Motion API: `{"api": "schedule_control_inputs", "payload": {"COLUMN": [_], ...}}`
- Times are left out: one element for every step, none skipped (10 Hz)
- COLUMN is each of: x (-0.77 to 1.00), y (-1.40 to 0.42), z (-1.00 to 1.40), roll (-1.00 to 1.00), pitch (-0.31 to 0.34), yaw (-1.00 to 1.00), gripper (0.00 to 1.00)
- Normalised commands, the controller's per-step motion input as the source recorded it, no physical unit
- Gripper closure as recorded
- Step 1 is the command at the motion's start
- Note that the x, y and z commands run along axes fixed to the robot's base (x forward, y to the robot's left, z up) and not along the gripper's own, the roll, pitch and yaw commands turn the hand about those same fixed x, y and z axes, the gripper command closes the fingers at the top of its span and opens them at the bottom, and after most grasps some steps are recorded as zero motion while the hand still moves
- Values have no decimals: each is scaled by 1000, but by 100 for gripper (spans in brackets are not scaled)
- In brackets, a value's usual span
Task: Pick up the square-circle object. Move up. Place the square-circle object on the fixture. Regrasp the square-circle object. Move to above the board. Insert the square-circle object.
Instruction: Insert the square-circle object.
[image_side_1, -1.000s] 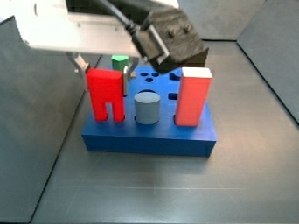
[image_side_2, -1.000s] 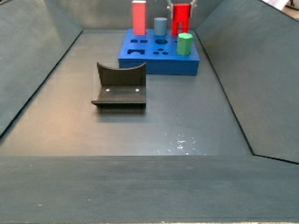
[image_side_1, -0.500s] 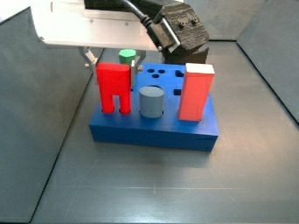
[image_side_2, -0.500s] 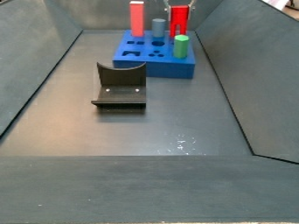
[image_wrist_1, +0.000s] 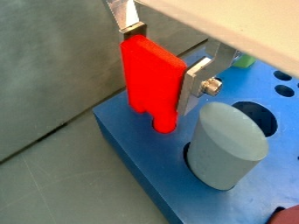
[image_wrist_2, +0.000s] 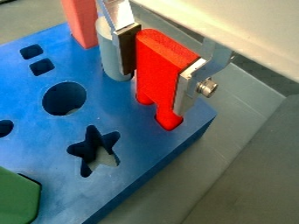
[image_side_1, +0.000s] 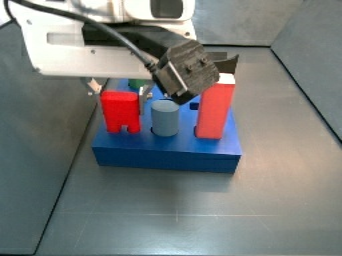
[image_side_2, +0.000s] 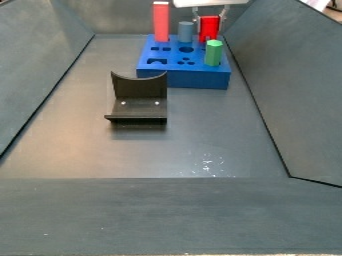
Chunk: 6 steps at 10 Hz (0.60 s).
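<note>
Since the earlier frames, the square-circle object (image_side_1: 122, 110) has been sinking lower into the board (image_side_1: 171, 152), and your gripper (image_wrist_1: 163, 54) has been coming down with it over the board's far-left corner. You are pinching the red peg between the silver fingers (image_wrist_2: 194, 77), clamped on its flat upper sides; those faces are the place to hold. It is looking like a stiff, smooth, light plastic piece, probably slippery if the pinch slackens. Its forked foot is meeting the matte blue slab, though whether it is fully seated is hard to tell. The grey cylinder (image_wrist_1: 229, 145) is standing just beside it, and the dark notched fixture (image_side_2: 136, 96) is sitting well apart.
</note>
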Motion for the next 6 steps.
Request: {"api": "schedule_control_inputs", "payload": {"x": [611, 883, 723, 0, -89, -71], "y": [0, 183, 103, 0, -134, -157], "z": [-926, -866, -611, 0, -694, -926], "roll": [0, -137, -133, -7, 206, 147], "pitch": [-111, -74, -51, 0, -106, -130], "yaw": [154, 80, 0, 0, 20, 74], "gripper": [100, 100, 100, 100, 100, 100]}}
